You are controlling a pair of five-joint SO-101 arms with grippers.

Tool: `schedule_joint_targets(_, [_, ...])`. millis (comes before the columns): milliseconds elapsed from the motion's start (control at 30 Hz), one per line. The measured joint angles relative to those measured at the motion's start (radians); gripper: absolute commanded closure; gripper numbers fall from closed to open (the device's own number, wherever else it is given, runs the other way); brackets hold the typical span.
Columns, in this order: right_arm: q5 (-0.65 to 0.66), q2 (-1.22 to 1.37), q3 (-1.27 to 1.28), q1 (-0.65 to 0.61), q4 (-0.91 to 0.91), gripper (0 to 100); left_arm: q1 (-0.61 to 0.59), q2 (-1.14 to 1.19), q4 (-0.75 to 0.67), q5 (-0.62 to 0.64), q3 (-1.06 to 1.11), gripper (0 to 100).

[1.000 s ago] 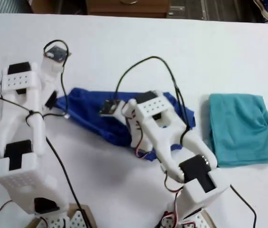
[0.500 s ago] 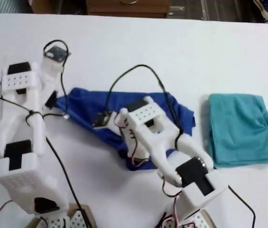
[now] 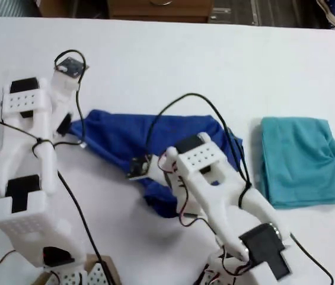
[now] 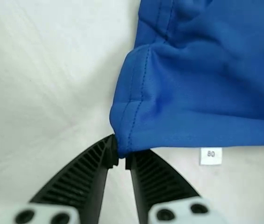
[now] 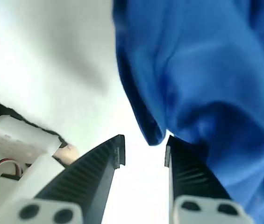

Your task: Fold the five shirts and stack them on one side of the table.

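A blue shirt (image 3: 149,139) lies crumpled in the middle of the white table (image 3: 173,53). At the shirt's left corner, my left gripper (image 3: 72,127) is low over the table. The left wrist view shows that gripper (image 4: 121,157) shut on a stitched hem corner of the blue shirt (image 4: 202,79). My right arm (image 3: 200,163) stands over the shirt's near edge. Its gripper (image 5: 143,151) is open, and a fold of the blue shirt (image 5: 202,74) hangs between the fingers (image 5: 104,161). A folded teal shirt (image 3: 300,160) lies at the right side.
Black cables (image 3: 185,101) loop over the blue shirt from the right arm. A small white label (image 4: 210,156) lies on the table beside the left gripper. The far half of the table is bare white. Furniture stands beyond the far edge.
The right arm has drawn back toward the table's near edge. The blue shirt's near edge has bunched and shifted with it. The left arm has kept still.
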Motion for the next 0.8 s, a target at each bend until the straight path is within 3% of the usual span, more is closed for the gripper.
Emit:
schedule_joint_targets(633, [0.006,-0.009,0.091,0.002,-0.198,85.5,0.0,0.0,0.0,0.0,0.0,97])
schedule_joint_targets(800, [0.006,0.032,0.091,0.002,-0.233,97.7,0.0,0.0,0.0,0.0,0.0,97])
